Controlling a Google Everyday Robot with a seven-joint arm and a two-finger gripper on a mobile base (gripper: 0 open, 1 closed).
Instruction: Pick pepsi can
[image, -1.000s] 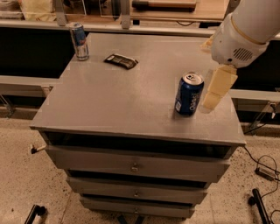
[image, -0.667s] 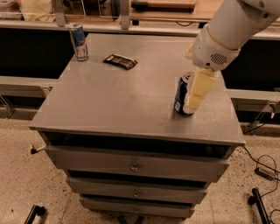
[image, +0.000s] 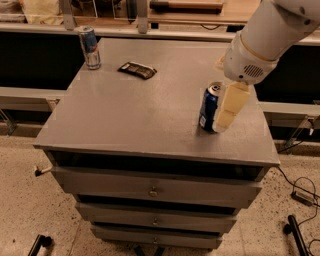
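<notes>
The pepsi can (image: 208, 107) is dark blue with a silver top. It stands upright on the right side of the grey cabinet top (image: 150, 110). My gripper (image: 225, 112) hangs from the white arm (image: 270, 35), which comes in from the upper right. The gripper is down at the can's right side, level with its body, and overlaps the can's right edge. The right edge of the can is hidden by it.
A slimmer silver-and-blue can (image: 89, 47) stands at the back left corner. A dark snack packet (image: 137, 70) lies flat behind the middle. The cabinet has drawers (image: 153, 190) below. A counter (image: 150, 20) runs behind, and cables (image: 300, 192) lie on the floor to the right.
My gripper has moved left and down, from beside the pepsi can to right against it. The can has not moved.
</notes>
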